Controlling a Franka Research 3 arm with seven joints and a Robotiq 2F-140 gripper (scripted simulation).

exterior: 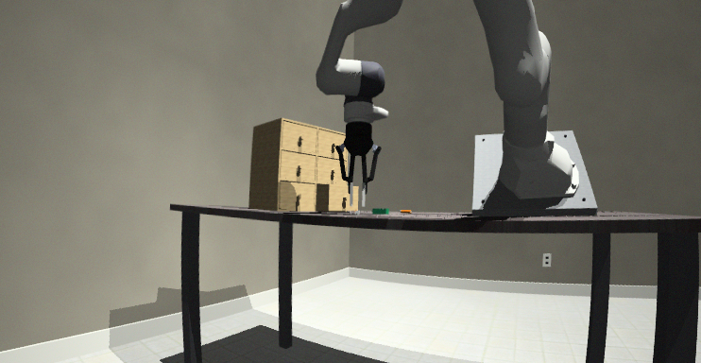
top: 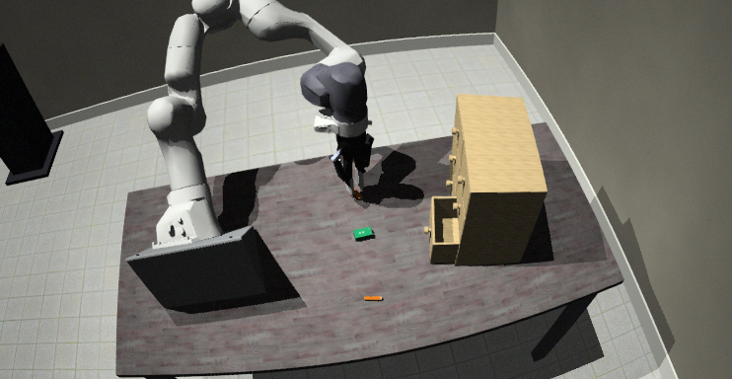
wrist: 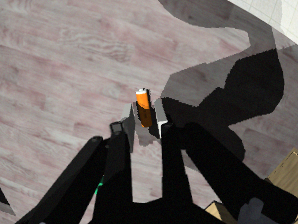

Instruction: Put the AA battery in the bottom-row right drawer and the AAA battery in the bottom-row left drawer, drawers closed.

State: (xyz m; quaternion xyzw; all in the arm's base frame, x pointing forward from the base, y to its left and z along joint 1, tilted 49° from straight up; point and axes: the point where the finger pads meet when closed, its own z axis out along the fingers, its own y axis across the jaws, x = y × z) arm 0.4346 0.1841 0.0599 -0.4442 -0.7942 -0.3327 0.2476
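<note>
An orange battery (top: 357, 194), which I take for the AA, lies on the table left of the chest and shows clearly in the wrist view (wrist: 143, 106). My gripper (top: 356, 190) points straight down with its fingertips at the table top (exterior: 357, 205). The fingers stand narrowly open on either side of the battery, and I cannot tell if they touch it. A thinner orange battery (top: 373, 298) (exterior: 404, 211), probably the AAA, lies near the front of the table. The small wooden chest (top: 494, 179) has its bottom right drawer (top: 443, 230) pulled out; the other drawers are in.
A small green block (top: 363, 233) (exterior: 380, 211) lies between the two batteries. The robot's base (top: 204, 264) stands at the table's left. The chest (exterior: 299, 171) sits near the right edge.
</note>
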